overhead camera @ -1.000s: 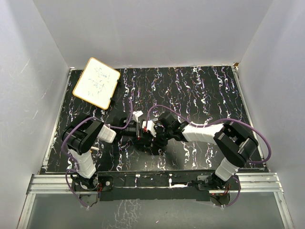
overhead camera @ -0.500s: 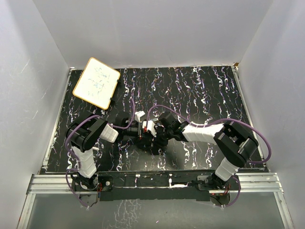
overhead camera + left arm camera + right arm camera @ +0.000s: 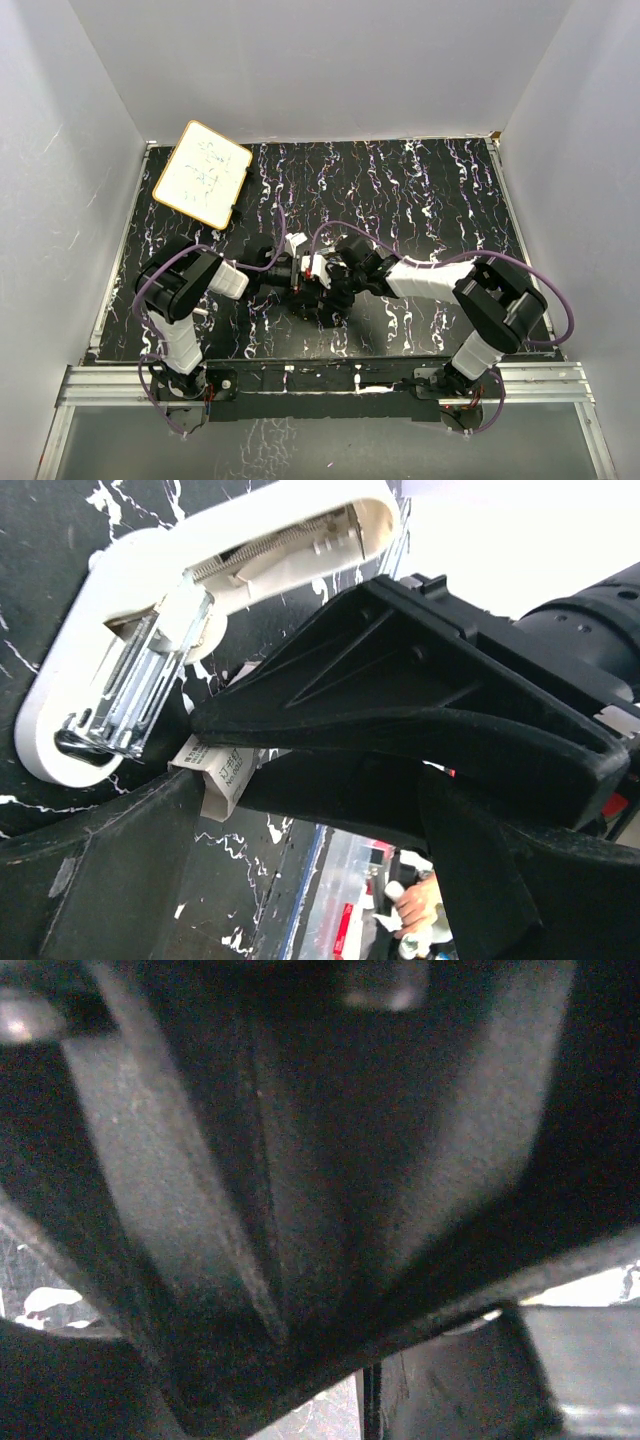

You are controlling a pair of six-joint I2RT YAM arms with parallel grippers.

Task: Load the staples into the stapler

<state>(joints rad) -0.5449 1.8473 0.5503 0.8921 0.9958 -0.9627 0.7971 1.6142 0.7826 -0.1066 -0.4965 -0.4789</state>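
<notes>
The white stapler (image 3: 250, 560) lies opened on the black table, its metal staple channel (image 3: 135, 695) exposed at the left end. The small whitish staples box (image 3: 215, 772) with printed text sits just below that channel. The black fingers of my right gripper (image 3: 228, 752) reach across the left wrist view and are opening at the box. My left gripper (image 3: 310, 880) is spread wide and empty, one finger (image 3: 100, 870) touching the box. In the top view both grippers (image 3: 290, 272) (image 3: 314, 276) meet at table centre and hide the stapler. The right wrist view is blocked by dark surfaces.
A white drawing board with a yellow rim (image 3: 202, 172) lies at the far left corner of the marbled black table (image 3: 420, 190). White walls enclose the table on three sides. The arms' purple cables loop over the middle.
Both grippers stay pressed together at table centre. The right wrist has shifted slightly to the right; the left gripper has edged a little forward.
</notes>
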